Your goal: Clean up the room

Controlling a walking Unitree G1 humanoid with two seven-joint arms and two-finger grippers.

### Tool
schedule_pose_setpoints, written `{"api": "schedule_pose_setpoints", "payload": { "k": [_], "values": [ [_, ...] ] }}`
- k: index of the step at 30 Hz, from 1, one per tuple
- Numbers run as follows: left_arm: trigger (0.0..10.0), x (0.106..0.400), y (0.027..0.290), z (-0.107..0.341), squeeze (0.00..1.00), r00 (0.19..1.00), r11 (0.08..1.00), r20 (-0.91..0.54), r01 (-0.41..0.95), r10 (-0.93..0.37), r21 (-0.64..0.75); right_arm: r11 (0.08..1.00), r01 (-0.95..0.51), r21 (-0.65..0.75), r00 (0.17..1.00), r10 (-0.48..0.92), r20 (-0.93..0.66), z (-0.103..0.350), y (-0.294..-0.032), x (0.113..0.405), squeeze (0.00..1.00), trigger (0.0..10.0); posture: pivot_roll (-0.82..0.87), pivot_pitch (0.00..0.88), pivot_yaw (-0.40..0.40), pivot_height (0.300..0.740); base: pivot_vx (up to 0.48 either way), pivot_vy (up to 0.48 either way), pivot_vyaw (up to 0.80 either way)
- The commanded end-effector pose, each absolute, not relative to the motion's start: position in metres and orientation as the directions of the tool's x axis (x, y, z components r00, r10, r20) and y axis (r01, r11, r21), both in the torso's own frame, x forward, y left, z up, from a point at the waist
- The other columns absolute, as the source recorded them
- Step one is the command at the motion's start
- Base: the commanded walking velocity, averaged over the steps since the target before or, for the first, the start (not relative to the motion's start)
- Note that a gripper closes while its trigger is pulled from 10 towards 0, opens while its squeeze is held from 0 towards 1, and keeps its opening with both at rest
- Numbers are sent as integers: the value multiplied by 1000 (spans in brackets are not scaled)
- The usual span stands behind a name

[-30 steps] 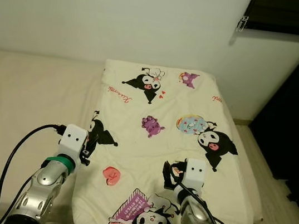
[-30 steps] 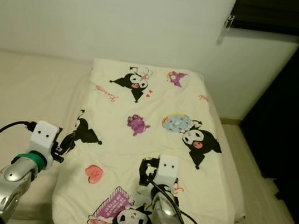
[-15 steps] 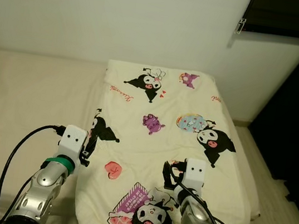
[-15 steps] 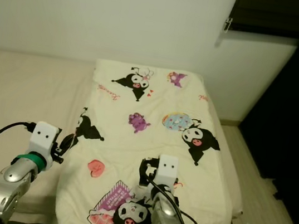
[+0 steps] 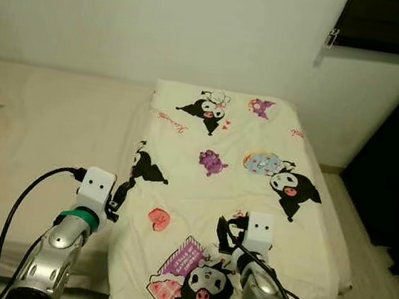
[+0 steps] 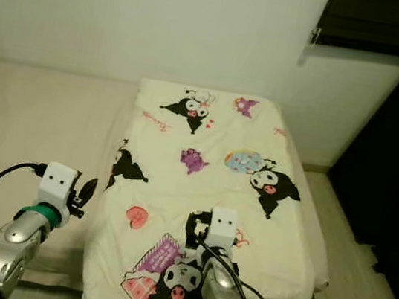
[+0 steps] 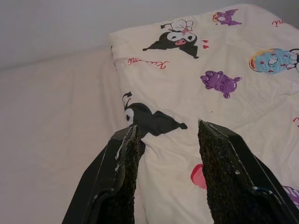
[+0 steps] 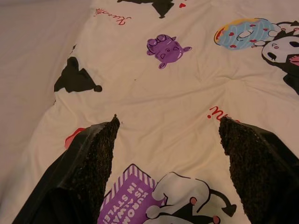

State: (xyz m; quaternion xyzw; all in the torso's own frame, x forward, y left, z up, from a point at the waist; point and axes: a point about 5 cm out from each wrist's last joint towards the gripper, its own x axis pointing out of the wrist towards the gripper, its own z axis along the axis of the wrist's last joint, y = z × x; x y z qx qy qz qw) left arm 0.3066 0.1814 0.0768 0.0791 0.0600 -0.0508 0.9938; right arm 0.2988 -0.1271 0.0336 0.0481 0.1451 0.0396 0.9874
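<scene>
Both grippers hang empty, jaws spread wide, over the cartoon blanket (image 5: 238,193): left gripper (image 7: 166,154) at eight o'clock could pinch only its edge, dragging it askew, while right gripper (image 8: 168,140) at six o'clock could bunch loose cloth.

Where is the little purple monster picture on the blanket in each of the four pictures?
Left eye view: purple monster print, mid-blanket, ahead of both grippers.
Right eye view: the same spot.
Left wrist view: beyond the open left gripper, at.
Right wrist view: beyond the open right gripper, at.
Shared landmark: the blue donut print beside it.
</scene>
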Motion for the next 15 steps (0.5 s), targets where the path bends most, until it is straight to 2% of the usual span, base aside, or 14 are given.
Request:
{"api": "schedule_pose_setpoints", "payload": {
  "k": [1,11,15],
  "values": [
    [10000,306,183,75,0,987,984,-138,102,-82,148,992,-70,105,949,98,-300,31,-126,297,0,10000,50,0,8,740,-244,0,0],
    [10000,305,183,75,0,987,984,-139,101,-81,146,992,-73,103,947,101,-304,31,-126,297,0,10000,49,0,7,740,-243,0,0],
    [10000,305,183,75,0,987,984,-141,102,-82,145,992,-74,102,947,102,-306,30,-126,297,0,10000,49,0,6,740,0,0,0]
  ]
}}
